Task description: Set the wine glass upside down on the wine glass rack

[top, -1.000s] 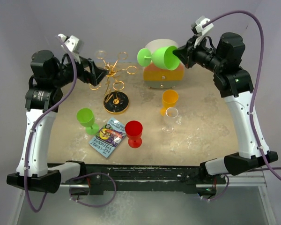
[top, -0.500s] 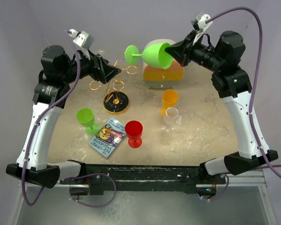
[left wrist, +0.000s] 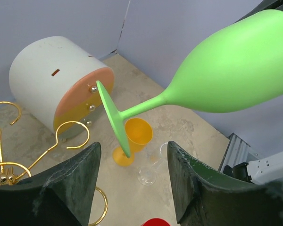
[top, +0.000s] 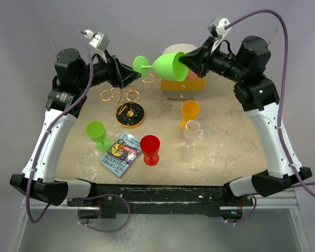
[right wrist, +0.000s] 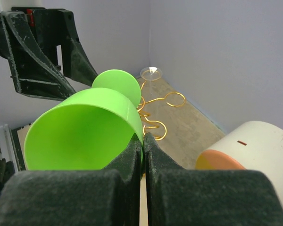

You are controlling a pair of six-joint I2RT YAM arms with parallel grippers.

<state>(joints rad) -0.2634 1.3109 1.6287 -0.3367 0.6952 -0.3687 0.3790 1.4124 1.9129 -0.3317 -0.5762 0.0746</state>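
Beige tabletop (top: 231,152) is bearing four standing glasses from above: green glass (top: 96,130), red glass (top: 150,146), orange glass (top: 190,111) and clear glass (top: 191,130). It is also carrying one booklet (top: 121,154), one drawer box (top: 182,84) and one wine glass rack (top: 130,115). The right gripper (top: 184,60) is pinching a fifth, the wine glass (top: 165,65), sideways in mid-air.

At the left wrist, the left gripper (left wrist: 132,150) is holding its fingers spread either side of the foot (left wrist: 114,122), apart from it.

At the right wrist, pressed fingers are clamping that one glass (right wrist: 80,136).

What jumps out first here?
A bright green plastic wine glass hangs sideways in mid-air at the back, pinched at its rim by the right gripper. The left gripper stands open either side of its foot, above the gold wire wine glass rack.
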